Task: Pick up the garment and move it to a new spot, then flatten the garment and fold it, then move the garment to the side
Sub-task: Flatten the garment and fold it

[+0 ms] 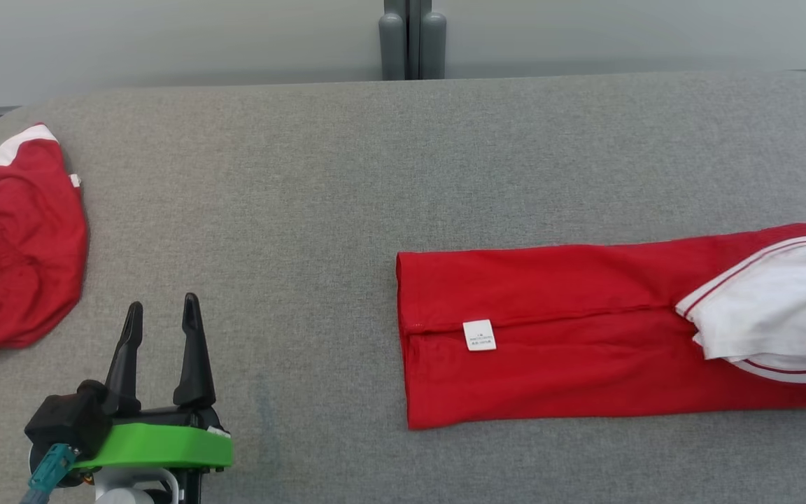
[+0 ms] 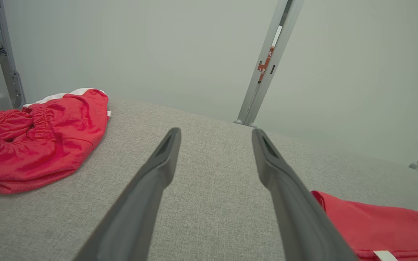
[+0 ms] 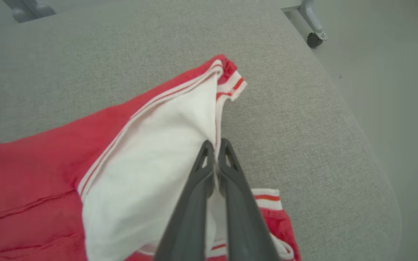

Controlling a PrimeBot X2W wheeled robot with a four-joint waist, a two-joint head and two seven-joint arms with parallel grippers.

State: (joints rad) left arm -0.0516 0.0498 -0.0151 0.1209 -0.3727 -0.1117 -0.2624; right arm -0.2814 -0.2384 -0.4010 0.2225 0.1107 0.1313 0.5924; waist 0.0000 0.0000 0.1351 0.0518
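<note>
Now the right end effector [image 3: 215, 145] grips the shirt's [image 1: 550, 336] white end; lift it slowly so the fold holds. The left end effector [image 1: 163, 302] hovers open, well left of the shirt.

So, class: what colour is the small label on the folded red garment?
The label is white; head view.

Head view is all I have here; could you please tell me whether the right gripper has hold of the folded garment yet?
Observer: Yes; the right gripper is shut on the garment, pinching its white panel, which tents up to the fingertips.
Operator: Thank you. What lies beyond that end?
Observer: Grey table, then its rounded edge, with a castor on the floor past it.
</note>
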